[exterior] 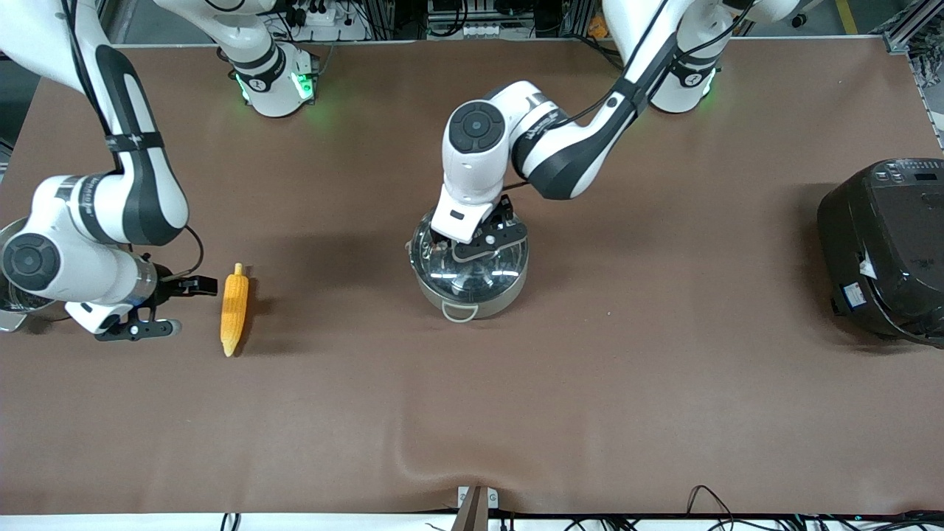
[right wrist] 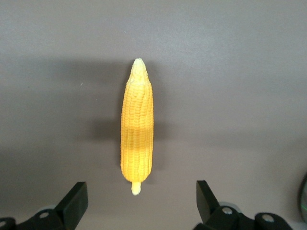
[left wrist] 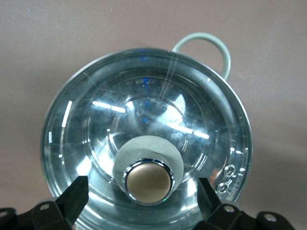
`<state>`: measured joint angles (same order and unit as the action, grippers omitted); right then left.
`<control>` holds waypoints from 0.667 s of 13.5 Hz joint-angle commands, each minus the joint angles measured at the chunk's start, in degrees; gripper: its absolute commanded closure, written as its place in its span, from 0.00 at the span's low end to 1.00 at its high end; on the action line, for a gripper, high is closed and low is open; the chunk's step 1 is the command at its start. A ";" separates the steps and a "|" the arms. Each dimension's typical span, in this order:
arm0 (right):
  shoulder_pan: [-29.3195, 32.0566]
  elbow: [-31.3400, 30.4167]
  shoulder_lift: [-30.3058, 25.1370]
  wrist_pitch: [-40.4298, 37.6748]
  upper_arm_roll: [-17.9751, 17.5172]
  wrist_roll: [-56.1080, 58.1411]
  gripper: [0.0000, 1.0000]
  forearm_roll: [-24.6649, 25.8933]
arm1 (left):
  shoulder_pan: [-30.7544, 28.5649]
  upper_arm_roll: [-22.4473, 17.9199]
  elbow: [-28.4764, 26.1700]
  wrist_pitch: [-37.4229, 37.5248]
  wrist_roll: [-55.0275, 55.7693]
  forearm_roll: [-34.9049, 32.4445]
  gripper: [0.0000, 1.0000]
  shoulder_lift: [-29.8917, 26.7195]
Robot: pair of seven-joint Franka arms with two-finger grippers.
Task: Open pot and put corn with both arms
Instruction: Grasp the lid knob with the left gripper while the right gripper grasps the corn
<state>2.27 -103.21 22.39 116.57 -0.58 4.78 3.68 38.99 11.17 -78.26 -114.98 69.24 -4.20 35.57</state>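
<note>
The pot point(exterior: 472, 296) stands mid-table with its glass lid point(exterior: 442, 274) on. My left gripper point(exterior: 481, 242) hangs over the lid. In the left wrist view the left gripper point(left wrist: 143, 199) is open, with a finger point(left wrist: 76, 194) on each side of the coppery knob point(left wrist: 148, 181) and not touching it. The corn point(exterior: 234, 310) lies on the table toward the right arm's end. My right gripper point(exterior: 193, 304) is open and empty above it. In the right wrist view the right gripper point(right wrist: 141, 201) is still well above the corn point(right wrist: 137, 129).
A big black rice cooker point(exterior: 885, 251) stands at the left arm's end of the table. A steel pot point(exterior: 11, 302) shows partly under the right arm at the table's edge. The brown table cover has a wrinkle point(exterior: 442, 457) near the front camera.
</note>
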 commanded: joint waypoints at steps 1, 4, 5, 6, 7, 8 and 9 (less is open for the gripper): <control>0.37 -4.88 -0.95 4.61 -0.21 0.32 0.00 0.89 | 0.91 -0.53 1.71 0.10 1.60 -2.74 0.00 1.52; 0.02 -7.53 1.07 8.94 -0.30 -0.12 0.00 0.28 | 0.82 -0.53 1.62 0.10 1.60 -2.75 0.12 1.79; -0.24 -7.44 1.77 9.11 -0.30 -0.30 0.00 0.19 | 0.82 -0.53 1.62 0.10 1.78 -2.75 0.18 1.87; -0.33 -7.44 2.56 9.29 -0.39 -0.30 0.00 0.19 | 0.91 -0.53 1.54 0.10 1.78 -2.75 0.20 1.87; -0.25 -7.44 3.09 9.90 -0.39 -0.30 0.00 0.10 | 1.35 -0.53 1.45 0.10 1.78 -2.83 0.25 1.79; -0.16 -7.44 3.97 10.95 -0.47 -0.30 0.00 0.10 | 1.53 -0.53 1.45 0.19 1.86 -2.83 0.35 1.70; -0.07 -7.53 4.59 12.09 -0.39 -0.30 0.00 0.10 | 1.53 -0.53 1.45 0.19 1.87 -2.83 0.45 1.70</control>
<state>2.11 -110.70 25.82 126.82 -0.89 4.78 3.65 39.66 10.90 -78.12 -115.04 69.35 -5.35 36.60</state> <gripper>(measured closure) 0.000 0.256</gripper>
